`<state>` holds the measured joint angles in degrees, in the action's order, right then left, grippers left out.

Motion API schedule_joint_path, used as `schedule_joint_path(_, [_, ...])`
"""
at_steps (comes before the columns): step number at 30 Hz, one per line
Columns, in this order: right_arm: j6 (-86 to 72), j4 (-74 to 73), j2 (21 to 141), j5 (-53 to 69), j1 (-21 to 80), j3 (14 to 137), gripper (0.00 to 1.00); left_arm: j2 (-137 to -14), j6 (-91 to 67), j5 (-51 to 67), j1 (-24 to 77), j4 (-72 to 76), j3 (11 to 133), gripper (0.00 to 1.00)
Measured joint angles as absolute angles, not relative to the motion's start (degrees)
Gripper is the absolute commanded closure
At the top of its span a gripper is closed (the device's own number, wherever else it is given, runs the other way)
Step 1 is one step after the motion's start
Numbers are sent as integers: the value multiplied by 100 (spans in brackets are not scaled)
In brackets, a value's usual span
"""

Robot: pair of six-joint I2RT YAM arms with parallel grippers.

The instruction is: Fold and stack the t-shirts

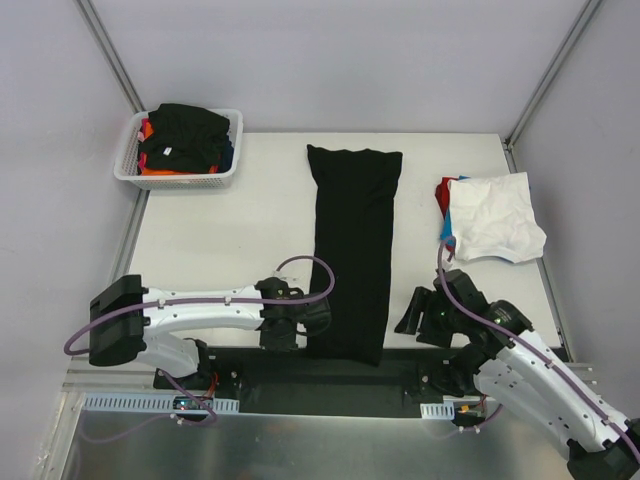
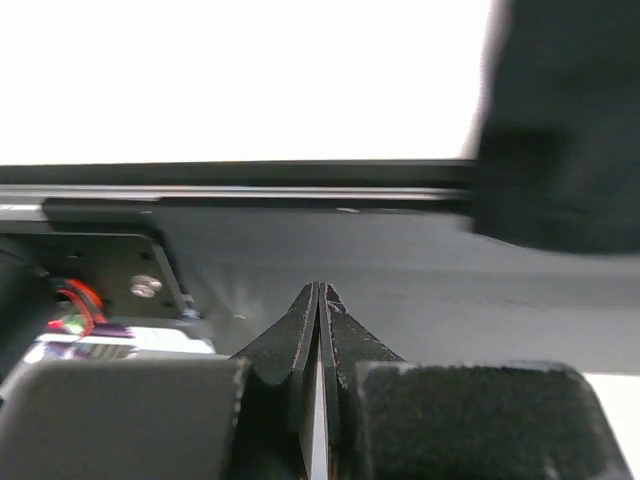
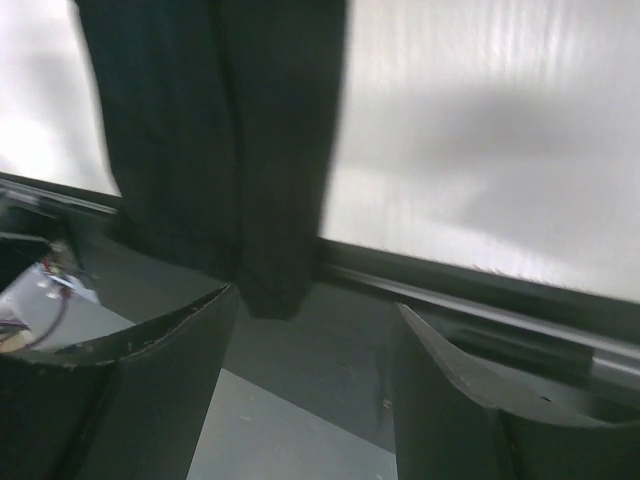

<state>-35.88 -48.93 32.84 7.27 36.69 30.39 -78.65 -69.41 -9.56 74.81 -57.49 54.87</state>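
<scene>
Top external view lets me count 1 black t-shirt (image 1: 352, 250) on the table (image 1: 230, 230). It is folded to a long narrow band of soft cloth, and its near end reaches over the dark plate (image 1: 300, 375) between my 2 bases. At the right edge lies 1 white t-shirt (image 1: 495, 215), wrinkled and about square, on top of 1 red cloth (image 1: 441, 195) and 1 blue cloth (image 1: 447, 232) that show only their edges. 1 white mesh basket (image 1: 130, 165) at the far left corner holds more shirts, black on top, orange, red and blue under it; how many I cannot tell. My left gripper (image 1: 315, 318) sits just beside the band's left edge, fingers pressed together on nothing. My right gripper (image 1: 412, 312) is near the band's right side, jaws spread, nothing between them.
</scene>
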Motion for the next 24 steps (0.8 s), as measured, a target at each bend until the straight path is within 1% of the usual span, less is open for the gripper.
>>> schedule_joint_path(4, [-3548,-5179,3214,814,3701,2792,34,-8029,-6779,-888,7279,-5559,5035,100])
schedule_joint_path(13, [-3538,-5120,3151,1131,3721,2075,34,-8534,-6311,-720,6882,-4713,4965,100])
schedule_joint_path(24, [-3271,-4611,4523,1293,3791,2185,35,-8936,-6038,-462,6204,-4099,4965,100])
